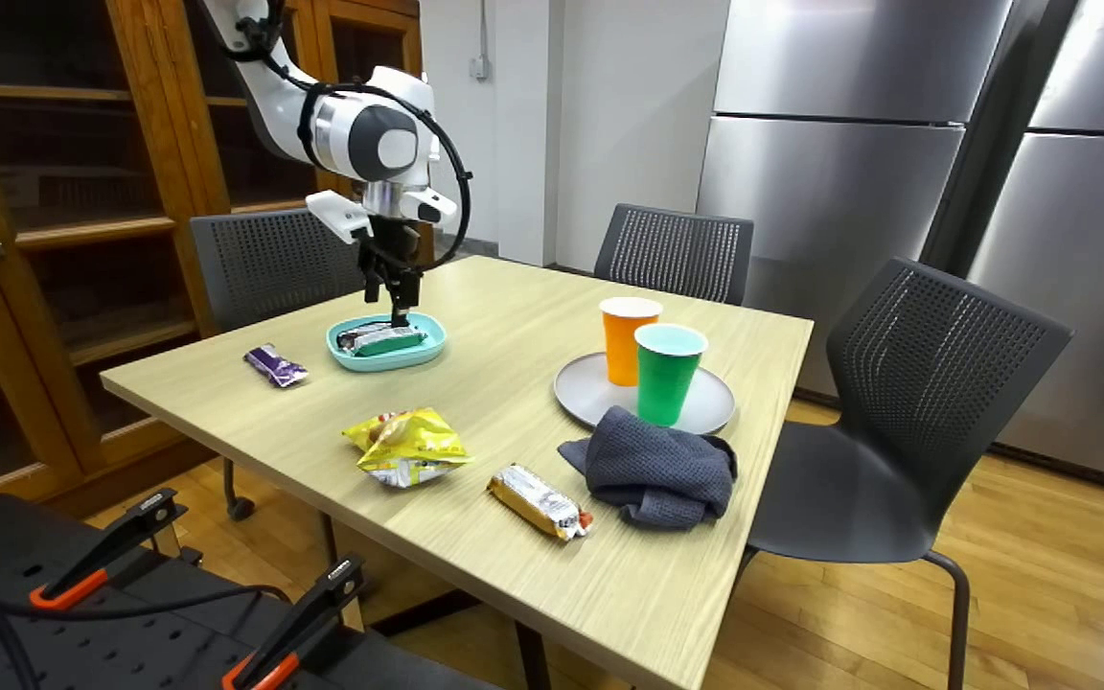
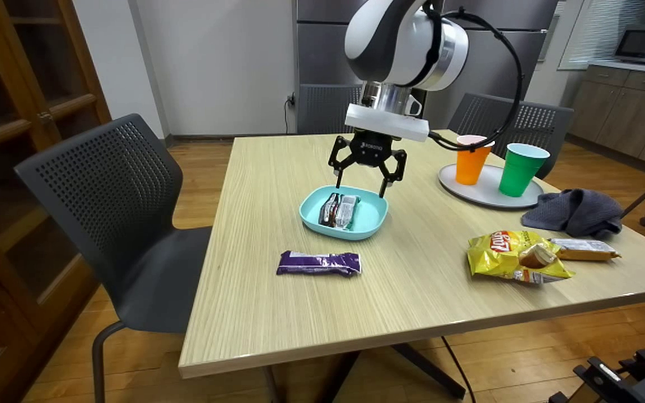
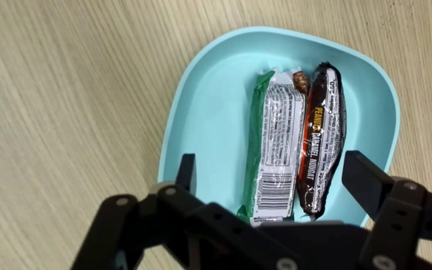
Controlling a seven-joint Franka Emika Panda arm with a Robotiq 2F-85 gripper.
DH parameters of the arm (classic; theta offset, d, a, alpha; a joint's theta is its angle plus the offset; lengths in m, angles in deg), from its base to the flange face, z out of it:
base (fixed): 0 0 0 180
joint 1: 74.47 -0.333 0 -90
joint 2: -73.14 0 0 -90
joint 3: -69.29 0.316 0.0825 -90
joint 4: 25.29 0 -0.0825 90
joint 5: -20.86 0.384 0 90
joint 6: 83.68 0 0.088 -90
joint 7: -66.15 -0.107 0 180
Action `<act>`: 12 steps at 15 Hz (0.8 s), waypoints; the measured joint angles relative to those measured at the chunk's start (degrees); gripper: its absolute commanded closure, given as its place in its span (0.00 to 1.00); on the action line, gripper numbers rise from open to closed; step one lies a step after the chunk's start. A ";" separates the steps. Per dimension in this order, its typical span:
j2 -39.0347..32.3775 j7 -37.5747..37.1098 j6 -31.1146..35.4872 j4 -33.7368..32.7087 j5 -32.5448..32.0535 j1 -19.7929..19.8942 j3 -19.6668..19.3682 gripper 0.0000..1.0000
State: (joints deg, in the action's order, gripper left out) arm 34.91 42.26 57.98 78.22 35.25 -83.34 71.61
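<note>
The gripper [image 2: 360,191] hangs over the turquoise dish [image 3: 216,112], fingers apart and empty: apparently a release, calling for a straight lift. Inside, the wrist view shows a green-and-silver snack bar [image 3: 279,150] with a peanut-caramel-nougat bar [image 3: 320,146] at its 3 o'clock, but misses the purple-wrapped bar [image 2: 318,263], at the dish's 7 o'clock in an exterior view.

From afar, I take this for a break room or shared kitchen: tall steel refrigerators [image 1: 839,192], a microwave [image 2: 643,43] on a counter [image 2: 630,68] above wooden cabinets [image 2: 608,112], and matching office-type chairs [image 1: 931,374] around a pale table [image 1: 514,307].
</note>
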 measured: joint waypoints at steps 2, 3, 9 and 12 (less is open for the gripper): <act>0.63 0.14 -0.13 0.66 -0.04 0.00 -0.04 0.00; 0.66 0.16 -0.13 0.77 -0.06 0.00 -0.04 0.00; 0.66 0.19 -0.13 0.96 -0.09 0.00 -0.04 0.00; 0.65 0.19 -0.13 0.97 -0.09 0.00 -0.04 0.00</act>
State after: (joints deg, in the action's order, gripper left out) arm 35.56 42.45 57.85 79.19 35.16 -83.34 71.57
